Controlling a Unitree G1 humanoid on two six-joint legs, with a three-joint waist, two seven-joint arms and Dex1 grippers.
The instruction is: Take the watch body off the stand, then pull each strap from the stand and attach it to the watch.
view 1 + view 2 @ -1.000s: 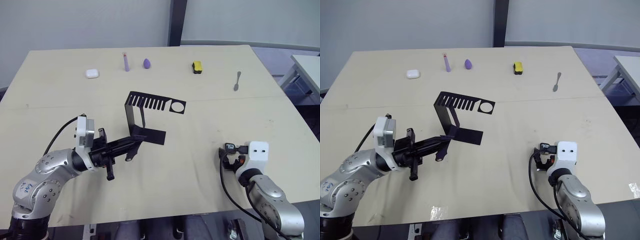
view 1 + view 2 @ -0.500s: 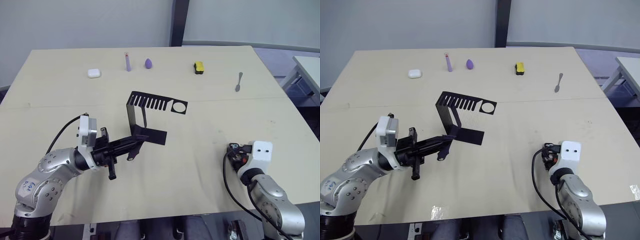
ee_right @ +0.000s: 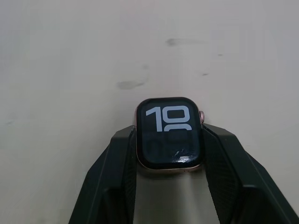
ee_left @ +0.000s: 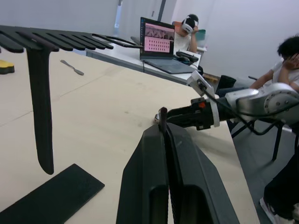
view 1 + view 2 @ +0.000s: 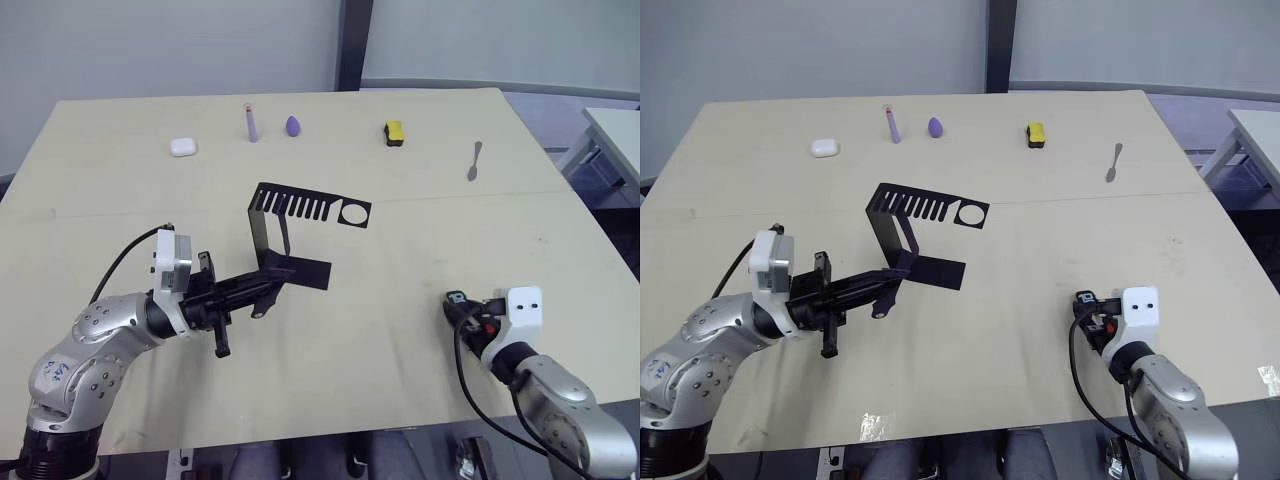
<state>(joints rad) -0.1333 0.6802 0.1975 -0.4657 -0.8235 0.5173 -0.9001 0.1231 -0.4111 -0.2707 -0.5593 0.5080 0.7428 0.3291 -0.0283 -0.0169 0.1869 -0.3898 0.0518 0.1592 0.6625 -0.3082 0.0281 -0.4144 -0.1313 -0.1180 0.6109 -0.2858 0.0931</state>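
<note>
While my right gripper [image 3: 169,196] clamps the watch body [image 3: 169,138], off the stand [image 5: 290,235], my left gripper [image 4: 164,128] pinches one strap [image 5: 885,297]; nothing is attached yet.

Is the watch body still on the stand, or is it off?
Off. The right gripper holds the watch body between its fingers over the table, far from the stand.

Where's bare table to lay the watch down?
Widest bare patch: between the stand and the right end effector holding the watch. Crowded: the far edge row around the yellow block, and near the left end effector.
</note>
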